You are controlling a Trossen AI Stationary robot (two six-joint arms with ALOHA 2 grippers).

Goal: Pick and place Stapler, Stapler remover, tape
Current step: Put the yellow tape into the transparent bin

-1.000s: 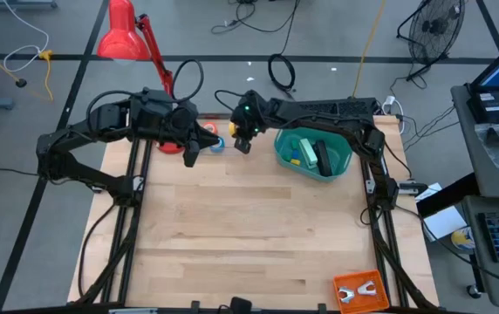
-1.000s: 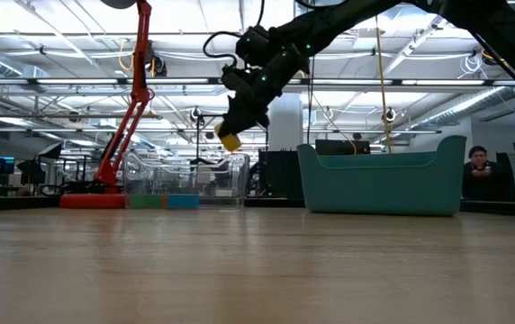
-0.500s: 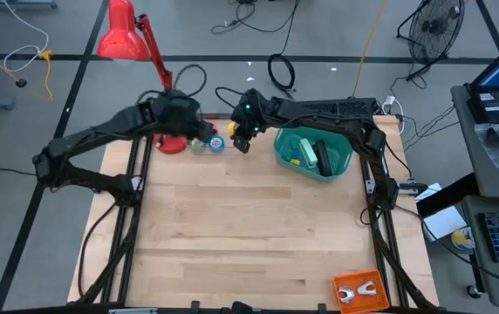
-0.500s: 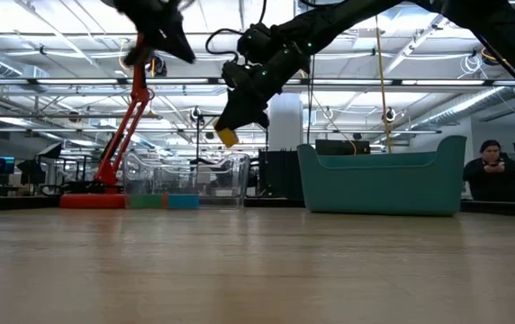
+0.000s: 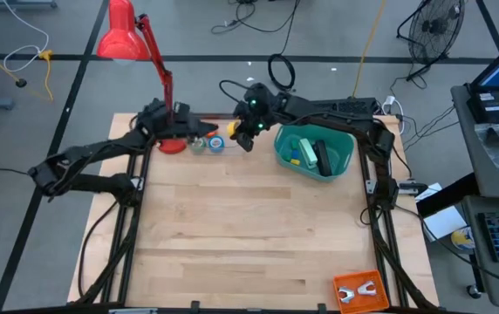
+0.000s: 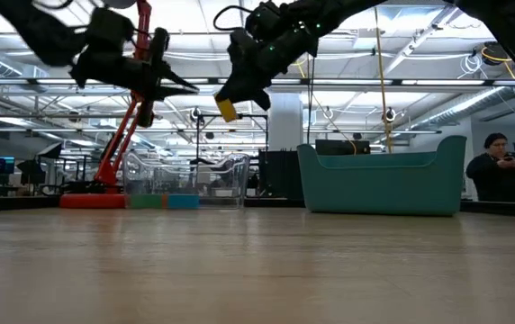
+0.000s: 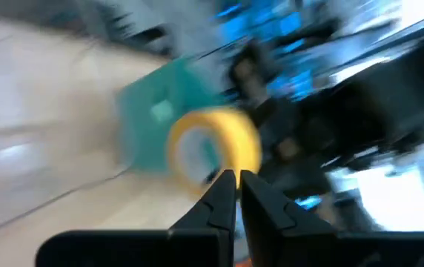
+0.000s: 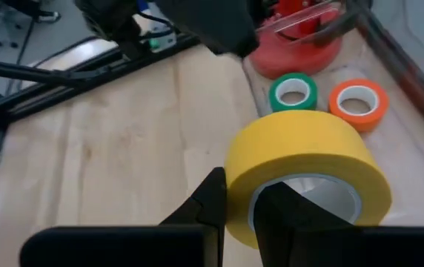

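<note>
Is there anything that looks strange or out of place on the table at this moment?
Nothing stands out. The right gripper holds the yellow tape above the table; the green tape and orange tape lie flat beside the red lamp base.

On my overhead feed a red lamp (image 5: 127, 35) stands with its base at the desk's (image 5: 232, 227) far left corner. A teal bin (image 5: 347, 153) sits near the far right corner. An orange tray (image 5: 358, 290) lies at the near right corner. A person (image 6: 498, 171) stands beyond the desk.
</note>
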